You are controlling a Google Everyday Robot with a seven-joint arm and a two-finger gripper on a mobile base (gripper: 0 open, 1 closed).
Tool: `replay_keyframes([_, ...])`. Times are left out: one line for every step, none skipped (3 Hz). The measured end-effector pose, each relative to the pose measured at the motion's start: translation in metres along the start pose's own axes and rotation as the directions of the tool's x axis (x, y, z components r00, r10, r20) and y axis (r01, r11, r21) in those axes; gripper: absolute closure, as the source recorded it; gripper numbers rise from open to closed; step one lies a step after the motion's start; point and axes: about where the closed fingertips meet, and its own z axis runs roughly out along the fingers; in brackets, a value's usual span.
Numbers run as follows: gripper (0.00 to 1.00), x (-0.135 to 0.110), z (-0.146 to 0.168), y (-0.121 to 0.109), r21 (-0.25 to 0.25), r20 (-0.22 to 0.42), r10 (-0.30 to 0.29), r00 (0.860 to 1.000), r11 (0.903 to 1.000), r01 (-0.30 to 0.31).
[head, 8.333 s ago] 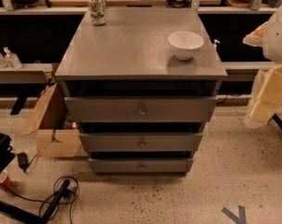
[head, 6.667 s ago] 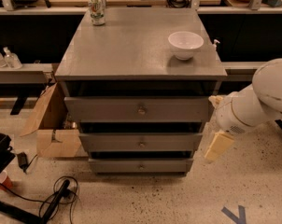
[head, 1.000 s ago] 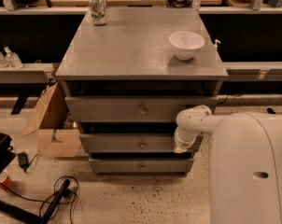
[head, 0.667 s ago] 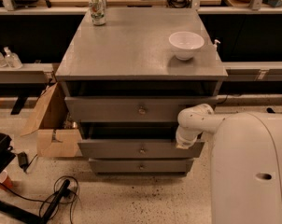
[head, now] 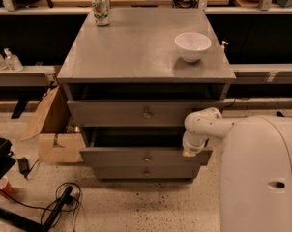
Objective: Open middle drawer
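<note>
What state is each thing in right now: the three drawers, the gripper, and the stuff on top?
top drawer: looks shut.
middle drawer: partly open, dark gap showing behind its front.
bottom drawer: looks shut.
gripper: at the top edge of the middle drawer's front, near its right end.
bowl: upright on the cabinet top, right side, looks empty.
can: upright, back left corner.

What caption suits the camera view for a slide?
Gripper at the right end of the partly open middle drawer.
</note>
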Motion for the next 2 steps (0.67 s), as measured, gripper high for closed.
replay_keyframes([1.0, 0.0045, -0.0049, 0.0108, -0.001, -0.005, 0.016, 1.0, 0.9999, -0.016])
replay_keyframes([1.0, 0.0045, -0.0049, 0.0108, -0.001, -0.005, 0.016, 1.0, 0.9999, -0.016])
